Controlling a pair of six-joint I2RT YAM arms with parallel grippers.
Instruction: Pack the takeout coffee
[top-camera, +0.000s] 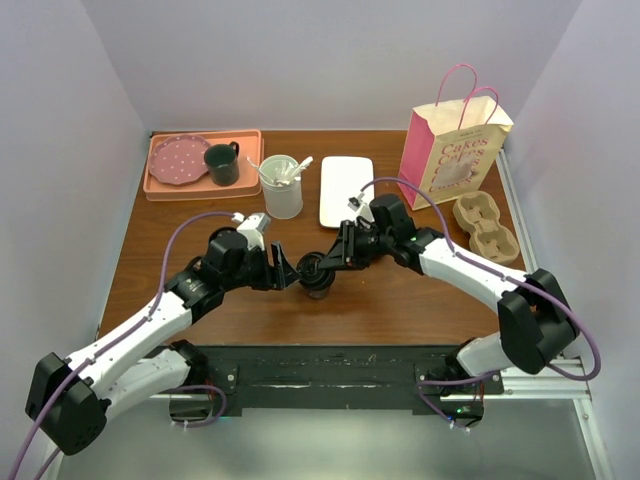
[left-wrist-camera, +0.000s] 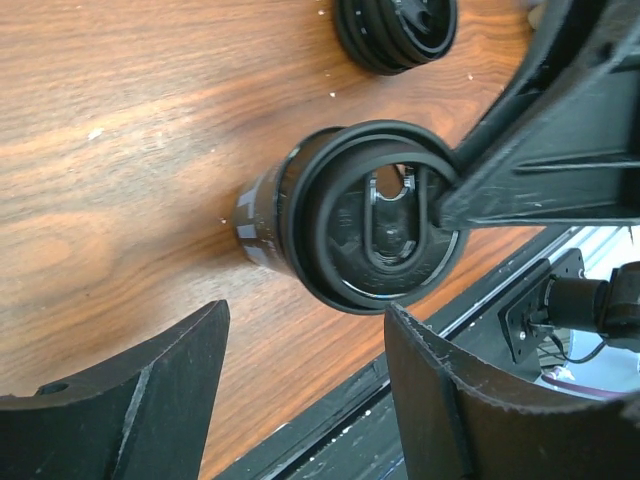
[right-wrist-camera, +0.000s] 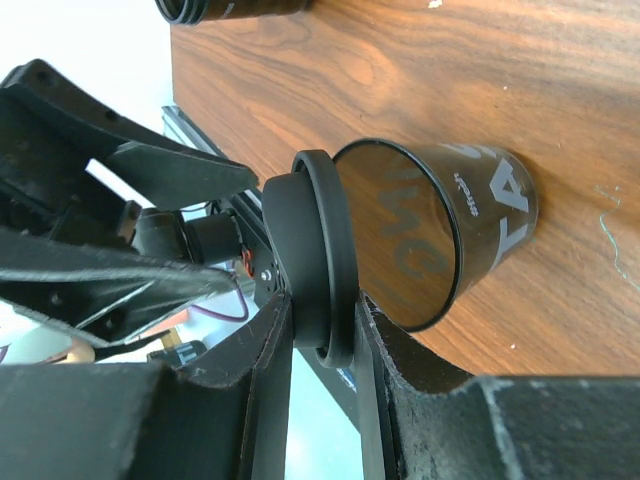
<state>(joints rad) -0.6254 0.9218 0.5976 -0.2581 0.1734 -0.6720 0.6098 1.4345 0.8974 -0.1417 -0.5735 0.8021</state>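
Left wrist view first: the left arm (top-camera: 160, 312) has its jaws spread wide, gripping nothing. The black coffee cup (left-wrist-camera: 262, 215) stands just ahead of them on the wooden surface (left-wrist-camera: 120, 120). The lid (right-wrist-camera: 320, 262) is pinched edge-on in the closed right jaws. It is tilted over the cup's mouth and not yet seated. Beyond the cup lies another black round piece (left-wrist-camera: 395, 25); I can't tell what it is. Behind the right arm (top-camera: 470, 272) sit the cardboard carrier (top-camera: 487, 228) and the paper bag (top-camera: 455, 150). To my eye the cup is light and thin-walled, likely to tip or crush. I'd hold it low around the body while the lid, stiffer at its rim, is pressed down evenly.
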